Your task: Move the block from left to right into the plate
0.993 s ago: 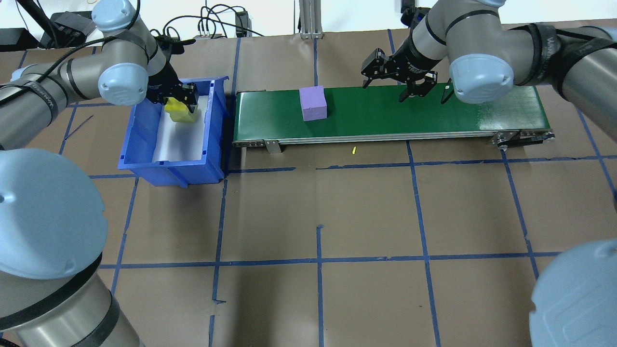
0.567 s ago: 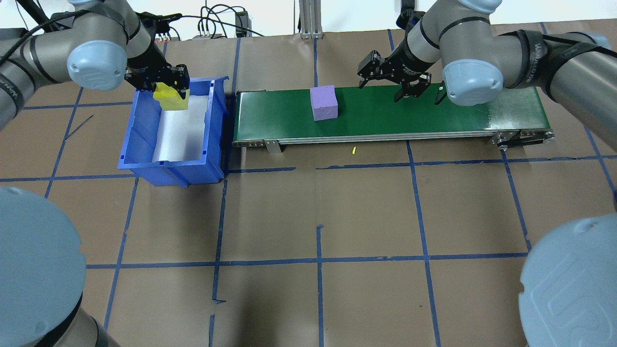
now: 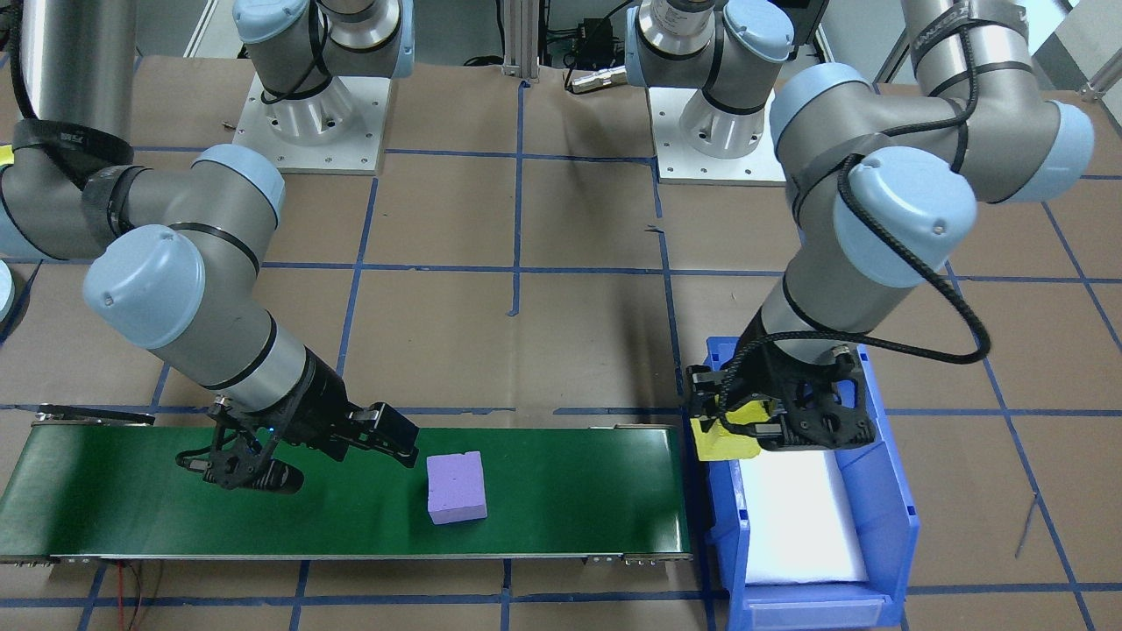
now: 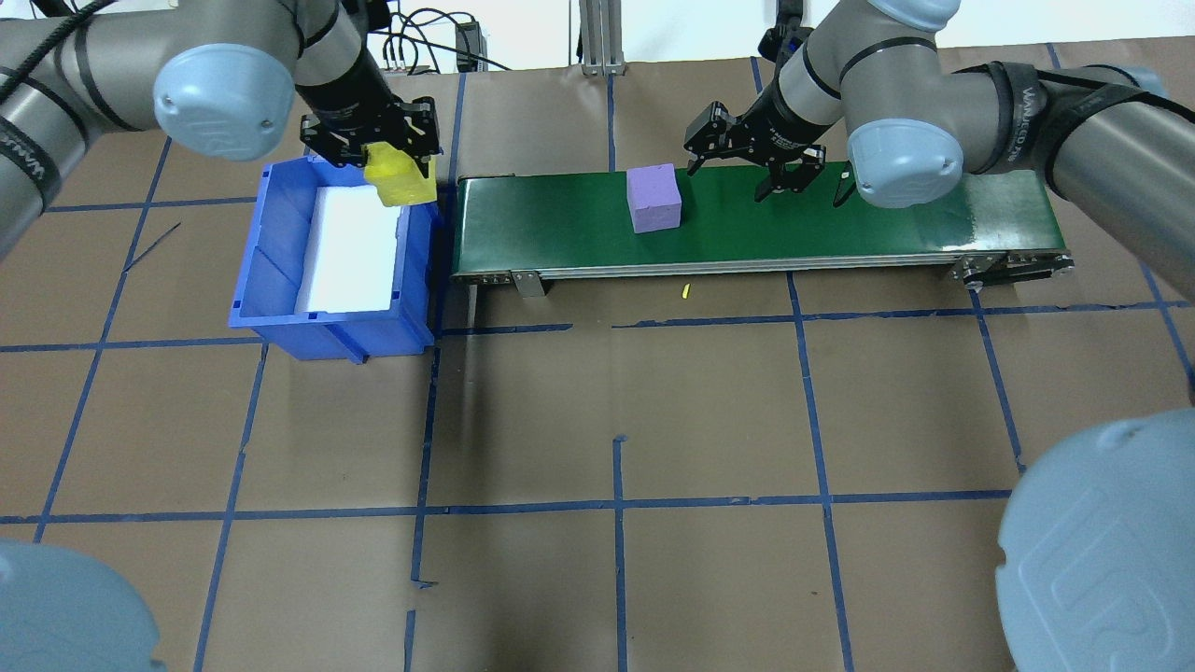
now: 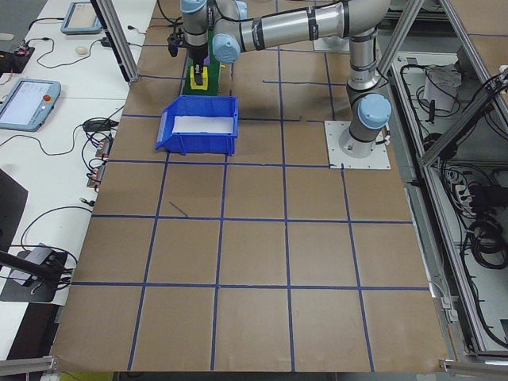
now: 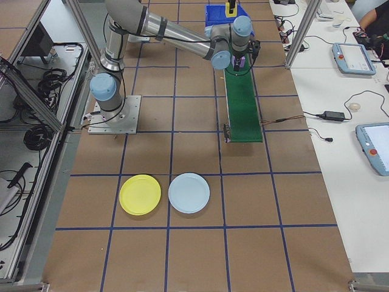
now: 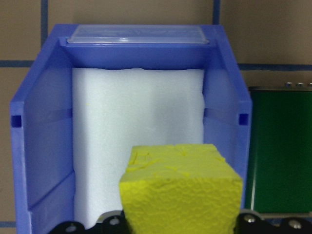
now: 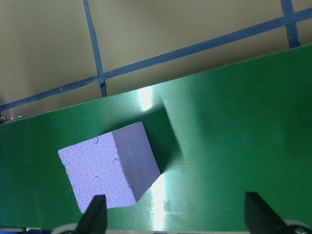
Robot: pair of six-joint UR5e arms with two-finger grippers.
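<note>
My left pincer [image 4: 392,161] holds a block [image 4: 401,179] above the bin's [image 4: 280,271] rim beside the belt [image 4: 840,224]; another block [image 4: 653,198] sits on the belt near my right pincer [image 4: 756,163]

Open bench [image 4: 616,411] in front of the belt [image 4: 840,224], crossed only by tape lines. Between bin [image 4: 280,280] and belt, a narrow gap. Left gripper [image 4: 397,168] with yellow block [image 4: 400,179] above the bin's belt-side wall, clear of it. On the belt, purple block [image 4: 653,198] just beside the right gripper [image 4: 747,168], jaws spread; bare belt beyond. Plates [image 6: 164,194] well apart from the belt's end, with clear bench around them.
</note>
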